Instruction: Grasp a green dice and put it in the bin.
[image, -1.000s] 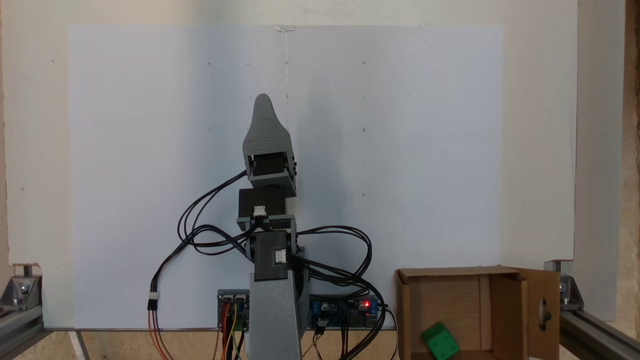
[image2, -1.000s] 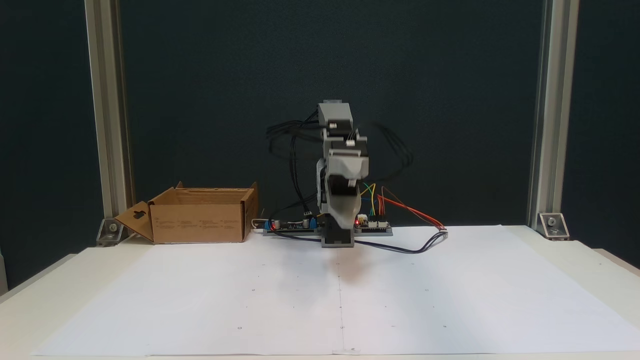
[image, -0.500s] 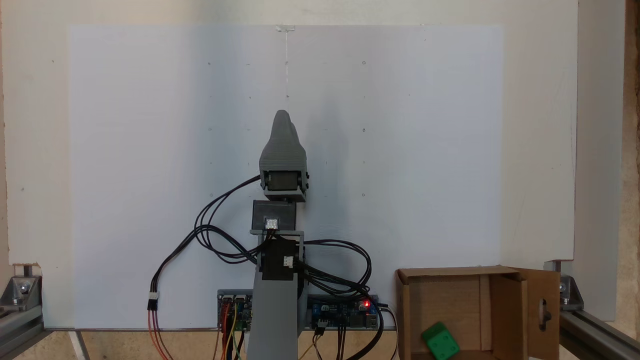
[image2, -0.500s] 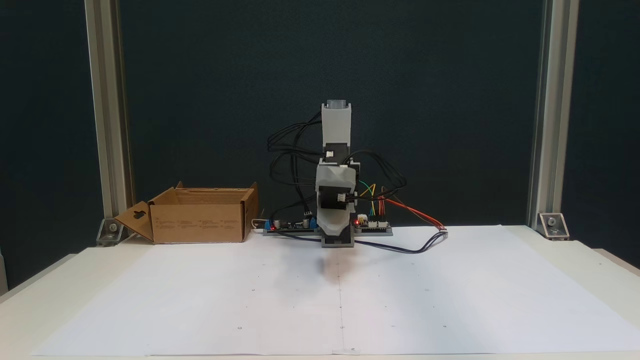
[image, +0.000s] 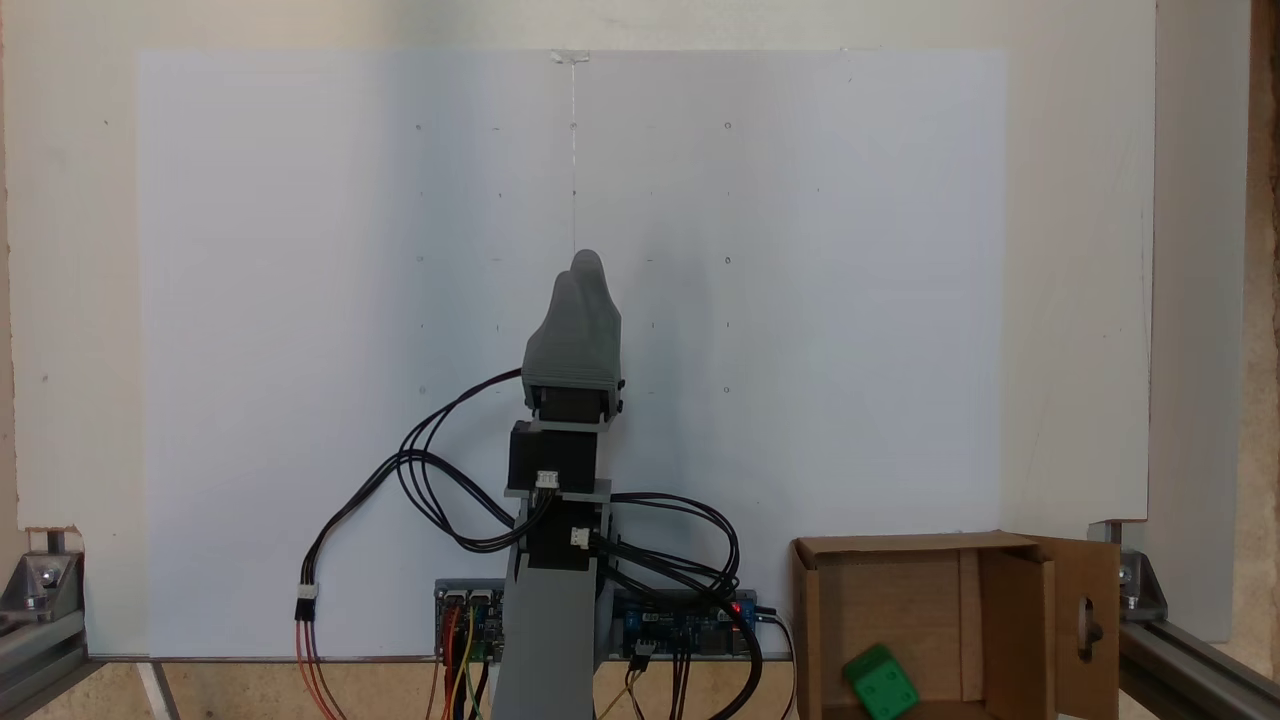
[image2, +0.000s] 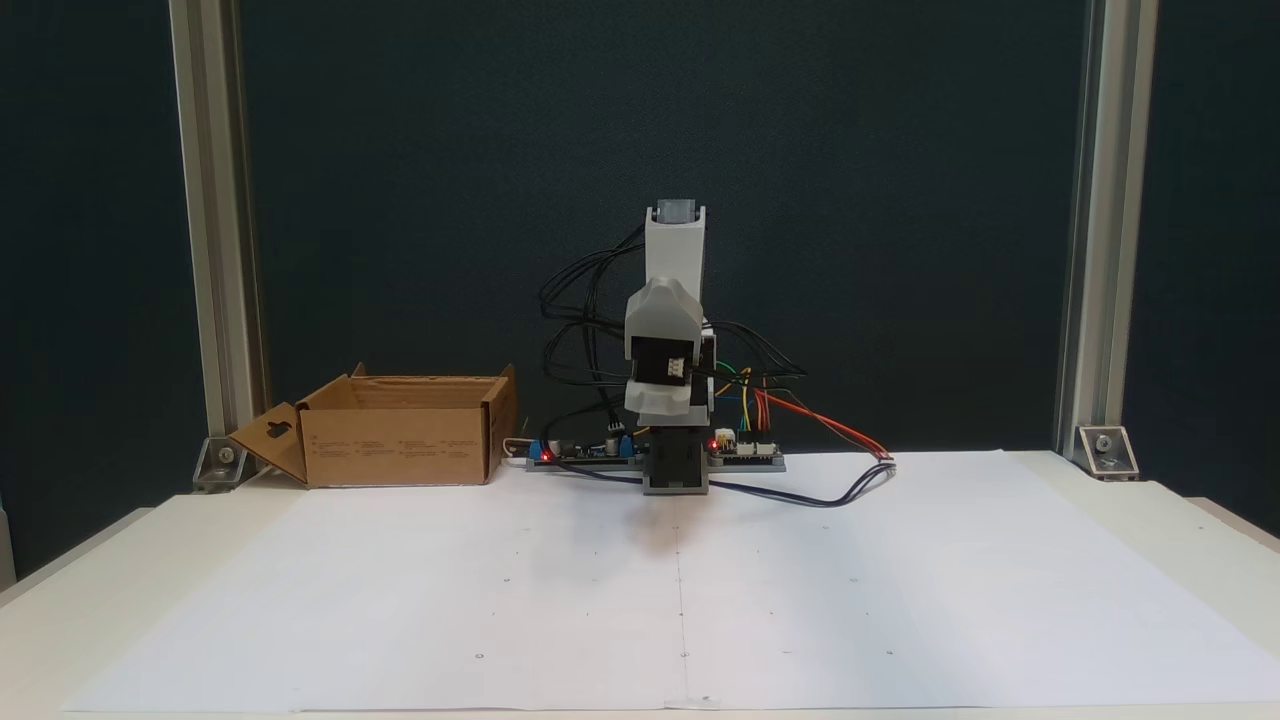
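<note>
And there it is: the green dice (image: 881, 683) is sitting down inside the bin (image: 900, 547), on the box floor toward the near-left of the opening as a fixed view from above shows it, one pipped face turned up and tilted a little on the diagonal. By the look of it, the job is as good as done. The bin stands at the back corner of the bench, on the left of it in a fixed view from the front (image2: 400, 440), its side flap with the keyhole cutout (image: 1088, 625) splayed outward.

The arm is folded up over its base at the back edge of the bench, right on the centre line of the white paper sheet (image: 300, 300). The gripper (image: 580, 275) points out over the paper, well apart from the bin, and it carries nothing. From above, two rounded tips look close together, and the gripper is only part open.

About that dice, as a judgement: small hard plastic, light, stiff, nothing fragile about it. The faces are smooth and the edges rounded, so it could squirt out of a pinch on the corners. Two opposite flat faces, squarely between the pads, would be the place to take hold. Black cables (image: 440, 490) loop loosely beside the arm, clear of everything.
</note>
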